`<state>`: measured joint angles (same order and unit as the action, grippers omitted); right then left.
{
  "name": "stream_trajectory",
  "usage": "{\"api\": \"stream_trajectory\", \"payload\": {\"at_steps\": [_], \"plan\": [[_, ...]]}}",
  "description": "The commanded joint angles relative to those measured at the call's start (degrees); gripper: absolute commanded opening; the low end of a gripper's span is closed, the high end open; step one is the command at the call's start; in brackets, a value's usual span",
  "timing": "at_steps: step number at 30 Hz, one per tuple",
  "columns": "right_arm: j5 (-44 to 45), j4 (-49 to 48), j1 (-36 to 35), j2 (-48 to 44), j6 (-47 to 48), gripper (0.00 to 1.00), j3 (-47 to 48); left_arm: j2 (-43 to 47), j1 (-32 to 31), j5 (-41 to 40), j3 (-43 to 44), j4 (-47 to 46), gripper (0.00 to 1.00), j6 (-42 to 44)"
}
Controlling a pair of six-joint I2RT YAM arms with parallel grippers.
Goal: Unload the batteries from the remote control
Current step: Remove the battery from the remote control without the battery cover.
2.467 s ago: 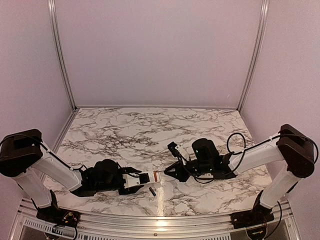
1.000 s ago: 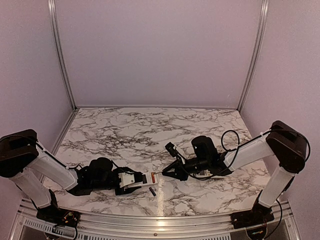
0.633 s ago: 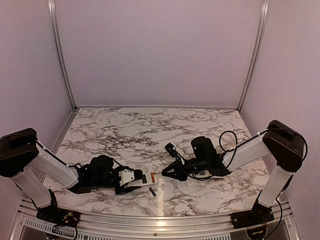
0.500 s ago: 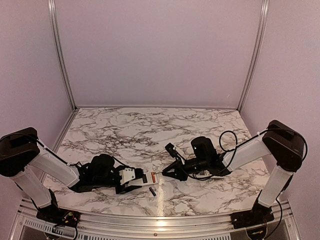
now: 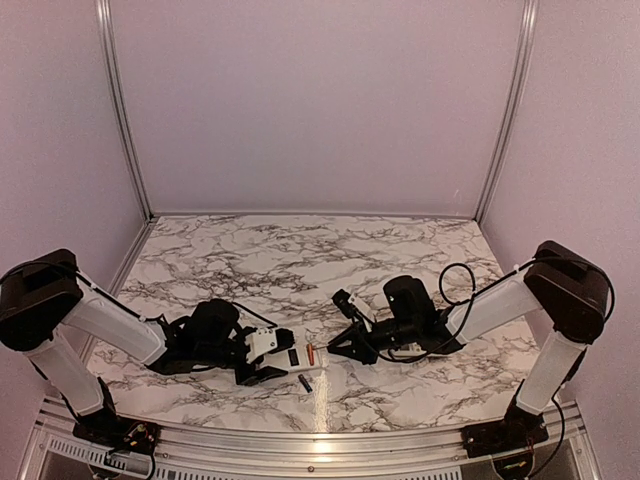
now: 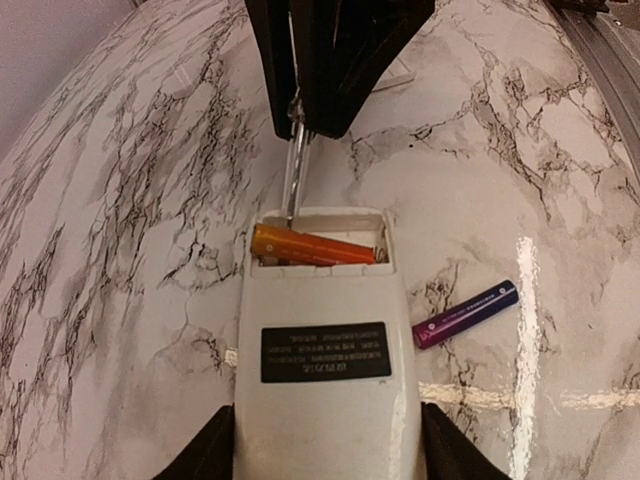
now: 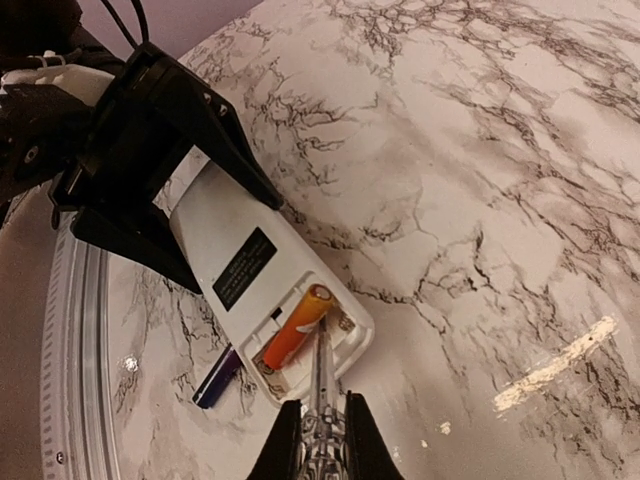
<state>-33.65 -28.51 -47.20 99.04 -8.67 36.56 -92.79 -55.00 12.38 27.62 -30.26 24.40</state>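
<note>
1. Your left gripper (image 6: 322, 452) clamps the remote control (image 6: 325, 300) by its sides, back up and cover off. Hold that clamp firm so the body cannot slide on the table (image 6: 130, 200).
2. One orange battery (image 6: 310, 246) lies slanted across the open bay at the remote's 12 o'clock end. A dark blue battery (image 6: 466, 313) is already out, on the marble at about 3 o'clock.
3. Your right gripper (image 7: 316, 440), pinched on a thin metal pick (image 7: 320, 375), comes in from 12 o'clock. Slip the tip under the orange cell's nearest end and lever gently — a hard flick could launch it.
</note>
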Motion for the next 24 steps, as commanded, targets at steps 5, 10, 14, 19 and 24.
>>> {"api": "stream_trajectory", "payload": {"at_steps": [5,10,14,19,24], "plan": [[-3.0,1.9,-2.4,0.1,0.4,0.0,1.4,-2.2,1.1,-0.6,6.2,-5.1,0.0,-2.0],[-1.6,3.3,-2.7,-0.5,0.2,0.0,1.9,-2.3,1.7,-1.5,6.3,-4.8,0.0,-2.3],[-1.4,3.3,-3.1,-1.4,-0.1,0.0,1.6,-2.9,1.9,-2.8,6.9,-3.7,0.0,-2.3],[-0.5,3.9,-3.9,-3.6,-0.2,0.0,1.1,-3.6,2.1,-3.1,7.4,-3.2,0.0,-2.4],[0.2,4.6,-4.3,-5.2,-0.4,0.0,0.4,-4.1,2.0,-4.3,7.9,-2.6,0.0,-2.2]]}}
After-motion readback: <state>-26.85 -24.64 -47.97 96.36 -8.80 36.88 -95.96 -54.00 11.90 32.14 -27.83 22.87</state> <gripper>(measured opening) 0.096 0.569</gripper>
